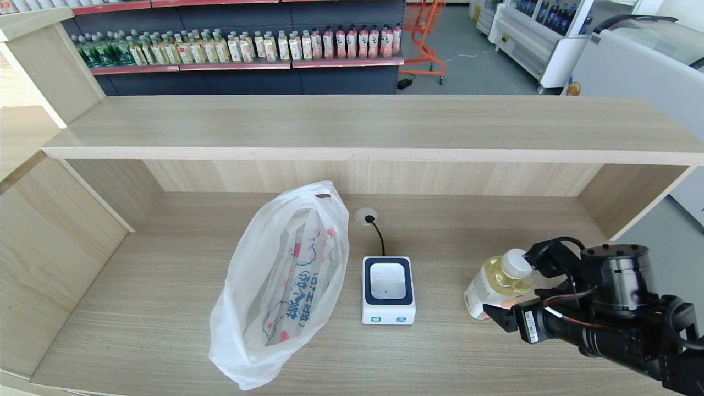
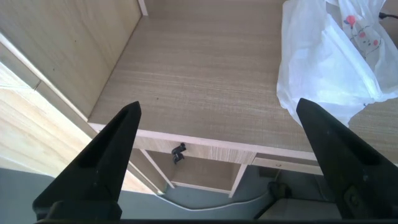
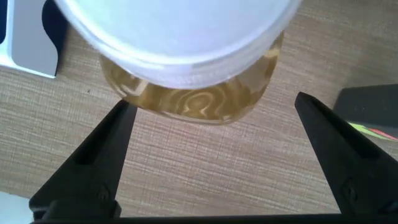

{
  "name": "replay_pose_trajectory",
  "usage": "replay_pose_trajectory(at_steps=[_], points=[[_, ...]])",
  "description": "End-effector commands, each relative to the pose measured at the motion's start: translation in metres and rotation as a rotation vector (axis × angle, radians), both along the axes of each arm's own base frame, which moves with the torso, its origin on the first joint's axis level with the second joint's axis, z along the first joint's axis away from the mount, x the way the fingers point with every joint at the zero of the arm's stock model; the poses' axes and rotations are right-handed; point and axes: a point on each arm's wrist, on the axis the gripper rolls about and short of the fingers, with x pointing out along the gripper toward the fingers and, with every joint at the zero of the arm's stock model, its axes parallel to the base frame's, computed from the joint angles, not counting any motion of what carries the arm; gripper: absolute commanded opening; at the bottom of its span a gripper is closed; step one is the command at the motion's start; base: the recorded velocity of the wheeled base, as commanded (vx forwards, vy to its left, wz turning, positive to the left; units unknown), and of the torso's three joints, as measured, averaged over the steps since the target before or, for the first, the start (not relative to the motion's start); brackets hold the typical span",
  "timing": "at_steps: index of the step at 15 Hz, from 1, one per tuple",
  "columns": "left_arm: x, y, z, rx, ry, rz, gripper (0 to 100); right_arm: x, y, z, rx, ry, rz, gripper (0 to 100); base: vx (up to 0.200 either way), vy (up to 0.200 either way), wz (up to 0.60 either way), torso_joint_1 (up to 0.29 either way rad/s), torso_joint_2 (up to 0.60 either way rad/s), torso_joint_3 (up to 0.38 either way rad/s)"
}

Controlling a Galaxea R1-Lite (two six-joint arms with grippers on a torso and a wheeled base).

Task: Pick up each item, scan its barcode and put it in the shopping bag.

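Worktop [image 1: 137,330]: shopping bag [image 1: 247,308] lay left of centre, thin floppy plastic with print on it, empty. Scanner [image 1: 388,290] sat mid-worktop just beside the bag, window up, its cable running to the back edge. Bottle [image 1: 498,286] stood upright towards the right edge, well apart from the scanner: clear plastic, yellowish liquid, white cap [image 3: 180,31]. Right gripper [image 3: 208,165] was at the bottle with its jaws spread either side, not pinching it. Left gripper [image 2: 214,162] hung over the near left corner, jaws spread, empty. The bottle looked full, so probably fairly heavy with smooth, slippery walls. I'd grip the labelled body below the shoulder, not the cap.
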Motion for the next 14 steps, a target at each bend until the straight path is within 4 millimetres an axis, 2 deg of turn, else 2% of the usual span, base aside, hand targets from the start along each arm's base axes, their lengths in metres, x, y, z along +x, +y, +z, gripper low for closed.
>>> replay_pose_trajectory(at_steps=[1,14], points=[[0.0,0.0,0.0,0.0,0.0,0.001,100,0.004,0.005,-0.007,-0.004,0.012,0.014,100,0.0,0.0,0.0,0.0,0.0,0.0],[0.0,0.0,0.0,0.0,0.0,0.001,100,0.035,0.027,-0.038,0.058,-0.162,0.048,100,0.0,0.0,0.0,0.0,0.0,0.0]])
